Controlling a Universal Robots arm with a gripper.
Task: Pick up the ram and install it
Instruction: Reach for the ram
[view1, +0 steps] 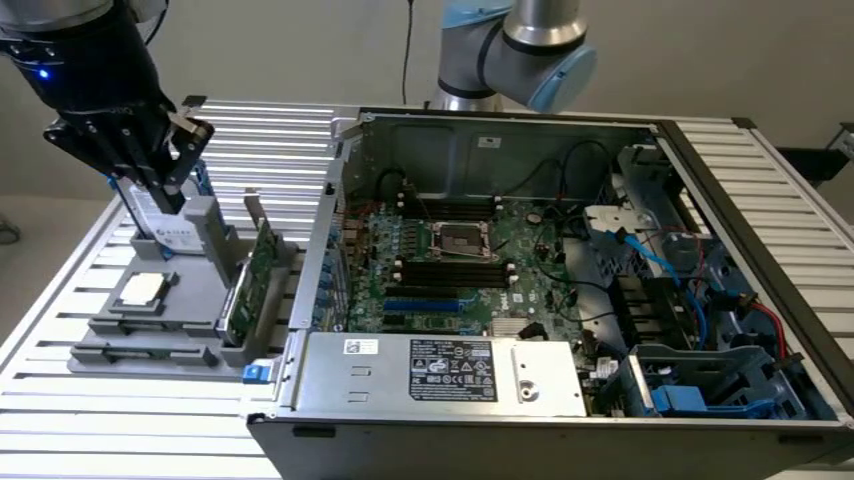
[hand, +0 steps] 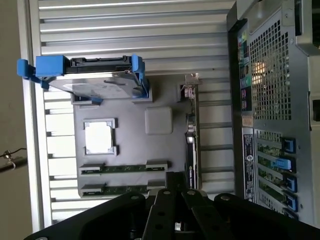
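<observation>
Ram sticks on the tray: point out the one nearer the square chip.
The ram stick lying right beside the square chip, between it and the other stick, which sits farther out on the grey tray.

A slatted metal table (view1: 107, 430) is carrying everything, its ribs running side by side under the whole scene. A grey fixture plate (view1: 120, 325) is lying flat on the slats below the jaws of the gripper (view1: 163, 200), with the near end of the plate sitting closest under them. An open computer case (view1: 534, 450) is resting on the same table off to one side of the jaws, just beside the plate, its open side facing up. Bare slats are showing around the plate and past the case, away from the jaws.
</observation>
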